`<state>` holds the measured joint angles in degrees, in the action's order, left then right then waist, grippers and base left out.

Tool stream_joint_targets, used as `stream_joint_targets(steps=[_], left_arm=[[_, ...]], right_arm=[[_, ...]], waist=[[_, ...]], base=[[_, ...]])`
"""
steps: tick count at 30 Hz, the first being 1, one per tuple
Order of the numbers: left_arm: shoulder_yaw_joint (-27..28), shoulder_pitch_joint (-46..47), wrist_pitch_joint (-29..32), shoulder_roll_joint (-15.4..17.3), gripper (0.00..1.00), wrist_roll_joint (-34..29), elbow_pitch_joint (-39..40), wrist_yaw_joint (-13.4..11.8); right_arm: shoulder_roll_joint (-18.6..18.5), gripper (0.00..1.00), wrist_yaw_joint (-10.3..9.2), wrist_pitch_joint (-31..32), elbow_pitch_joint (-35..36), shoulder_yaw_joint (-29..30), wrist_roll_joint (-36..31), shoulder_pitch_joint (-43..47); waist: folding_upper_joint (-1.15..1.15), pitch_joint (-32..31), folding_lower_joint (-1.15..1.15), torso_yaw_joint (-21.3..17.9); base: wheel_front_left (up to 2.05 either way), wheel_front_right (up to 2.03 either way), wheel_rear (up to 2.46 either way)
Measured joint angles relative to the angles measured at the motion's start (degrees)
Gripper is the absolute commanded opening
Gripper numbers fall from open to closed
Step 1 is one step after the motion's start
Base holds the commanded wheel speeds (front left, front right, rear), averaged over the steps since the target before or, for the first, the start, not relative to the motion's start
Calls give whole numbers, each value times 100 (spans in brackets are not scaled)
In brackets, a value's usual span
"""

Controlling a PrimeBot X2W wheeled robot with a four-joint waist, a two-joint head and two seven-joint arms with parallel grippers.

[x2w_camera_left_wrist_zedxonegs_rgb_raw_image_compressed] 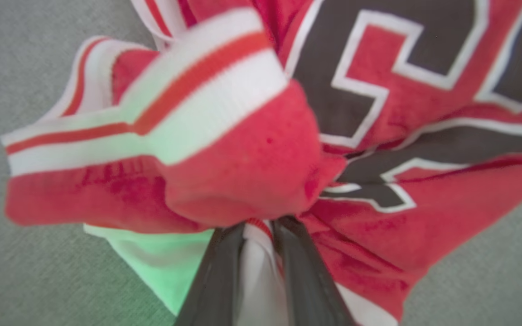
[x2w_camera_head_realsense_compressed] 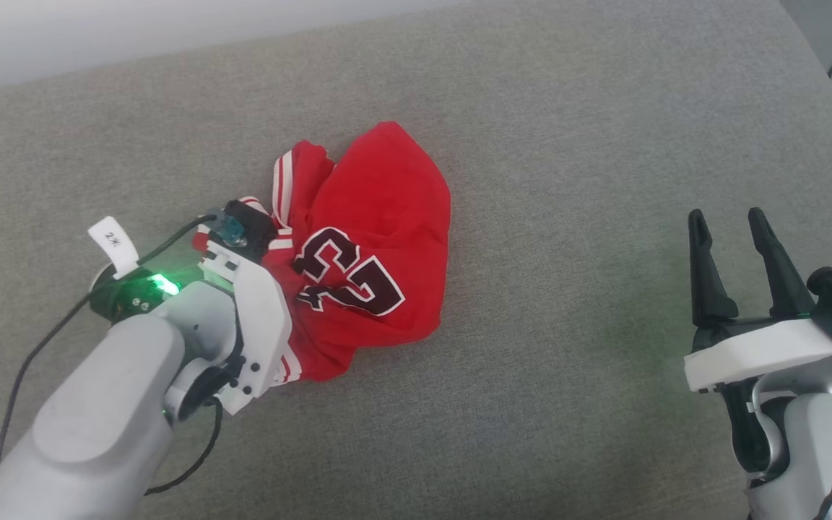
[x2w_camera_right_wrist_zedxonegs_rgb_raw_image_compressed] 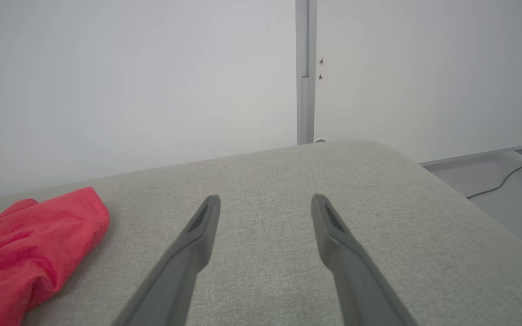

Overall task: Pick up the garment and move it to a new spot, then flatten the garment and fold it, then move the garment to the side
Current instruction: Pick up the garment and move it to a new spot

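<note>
**Inspector:** The garment [x2w_camera_head_realsense_compressed: 380,217]: location, handling?

**Assistant:** Crumpled mid grey cushion [x2w_camera_head_realsense_compressed: 604,144]; judged soft, light, limp; take seams or shoulders; left gripper [x2w_camera_left_wrist_zedxonegs_rgb_raw_image_compressed: 258,224] jaws pinching white cloth at its eight o'clock edge; right gripper [x2w_camera_head_realsense_compressed: 726,217] jaws spread, empty, three o'clock.

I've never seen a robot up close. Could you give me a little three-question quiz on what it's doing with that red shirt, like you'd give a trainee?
1. True or false: the right gripper is holding the garment.
2. Pick one. The left gripper is: A) open, above the garment; B) shut on the garment; C) open, beside the garment.
3. Fill in: the dark number printed on the garment is ___.

Key: 1 false, its fingers stand apart, away from the cloth. 2 B. 3 23.
</note>
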<state>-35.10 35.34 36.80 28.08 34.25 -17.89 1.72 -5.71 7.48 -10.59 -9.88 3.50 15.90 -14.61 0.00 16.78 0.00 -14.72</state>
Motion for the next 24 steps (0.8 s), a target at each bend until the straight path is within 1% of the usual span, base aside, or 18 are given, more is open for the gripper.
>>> stream_joint_targets(steps=[2,3,4,5,6,9,15,19,24], left_arm=[[-80,58,-69,-86,2,-32,-196,74],[-109,93,-108,-140,13,-46,-300,104],[-123,119,-133,-187,32,-45,-404,118],[-145,135,-183,-227,79,-45,-474,152],[-155,137,-246,-269,100,-44,-543,167],[-171,135,-346,-380,100,48,-734,235],[-26,59,-779,-375,100,141,-853,231],[254,-22,-1283,-312,100,256,-757,196],[577,-268,-2081,-99,100,286,-609,113]], right_arm=[[-9,100,0,-1,-27,-20,-1,-11],[-20,100,0,-2,-47,-33,0,-15],[-35,100,0,-2,-75,-36,0,-23],[-51,100,0,-2,-89,-34,0,-29],[-69,100,0,-2,-99,-42,-1,-29],[-131,100,0,11,-114,-60,-2,2],[-255,100,0,127,-105,-67,-15,208],[-353,100,0,212,-58,-33,2,358],[-441,100,0,305,11,-12,19,551]], waist=[[0,-15,0,27],[0,-30,0,41],[0,-50,0,56],[0,-75,0,71],[0,-106,0,87],[0,-236,0,149],[0,-618,0,322],[0,-891,0,481],[0,-1182,0,737]], base=[[0,0,0],[0,0,0],[0,0,0],[0,0,0],[0,0,0],[0,0,0],[0,0,0],[0,0,0],[0,0,0]])
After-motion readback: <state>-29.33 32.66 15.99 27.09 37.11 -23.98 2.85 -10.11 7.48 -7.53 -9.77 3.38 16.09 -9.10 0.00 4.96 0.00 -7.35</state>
